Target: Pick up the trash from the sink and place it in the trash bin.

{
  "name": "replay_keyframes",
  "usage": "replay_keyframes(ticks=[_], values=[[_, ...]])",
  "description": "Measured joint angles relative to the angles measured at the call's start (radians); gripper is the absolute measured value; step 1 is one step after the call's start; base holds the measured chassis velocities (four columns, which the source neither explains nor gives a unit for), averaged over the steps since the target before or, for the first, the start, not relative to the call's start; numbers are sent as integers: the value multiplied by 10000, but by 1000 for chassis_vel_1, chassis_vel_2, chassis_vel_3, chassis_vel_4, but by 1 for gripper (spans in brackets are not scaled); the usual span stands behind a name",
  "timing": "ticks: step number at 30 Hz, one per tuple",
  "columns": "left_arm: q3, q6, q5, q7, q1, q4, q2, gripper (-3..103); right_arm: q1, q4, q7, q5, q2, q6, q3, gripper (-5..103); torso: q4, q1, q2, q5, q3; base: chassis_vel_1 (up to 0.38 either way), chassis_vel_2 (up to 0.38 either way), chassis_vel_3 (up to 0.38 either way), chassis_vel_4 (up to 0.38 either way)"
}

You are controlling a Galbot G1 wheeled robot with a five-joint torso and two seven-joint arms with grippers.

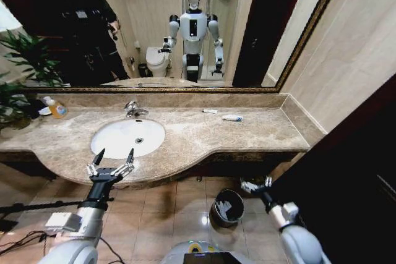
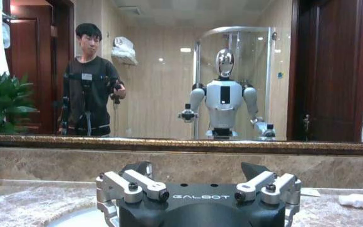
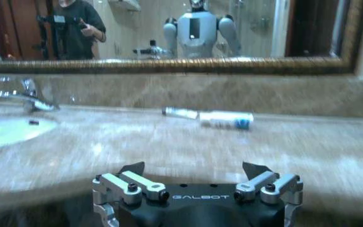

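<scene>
My jaws stand wide apart on both sides and hold nothing. My left gripper (image 1: 112,160) hangs at the front edge of the marble counter (image 1: 204,137), just before the sink (image 1: 127,137), fingers pointing toward the mirror. My right gripper (image 1: 255,184) sits lower, off the counter's front and beside the trash bin (image 1: 228,207) on the floor tiles; some pale bits already lie inside that bin.

The sink looks bare apart from its drain. The trash I can see lies on the counter near the back wall, well right of the faucet (image 1: 132,109): a white tube with blue print near one end and, just beside it, a slimmer white piece (image 1: 210,111). In the right wrist view they lie end to end, tube (image 3: 226,119) and thin piece (image 3: 180,112).

I judge both to be very light and a little soft, with smooth plastic skins that could slide on polished stone. I would take the tube across its middle, jaws square to its length, closing gently so it does not squirt out sideways. The thin piece lies low, so my fingertips must nearly brush the marble.
</scene>
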Motion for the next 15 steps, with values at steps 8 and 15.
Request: replay_keyframes(ticks=[8, 15], values=[[-1, 0, 0, -1, 0, 0, 0, 100, 3188, -1430, -567, 550, -644, -1565, -694, 100, 0, 2, -2, 0, 1, 0, 0, 0, 0], [-1, 0, 0, -1, 0, 0, 0, 100, 5328, -3452, -1052, 873, -1170, -1754, -1298, 100, 0, 2, -3, 1, 2, 0, 0, 0, 0]])
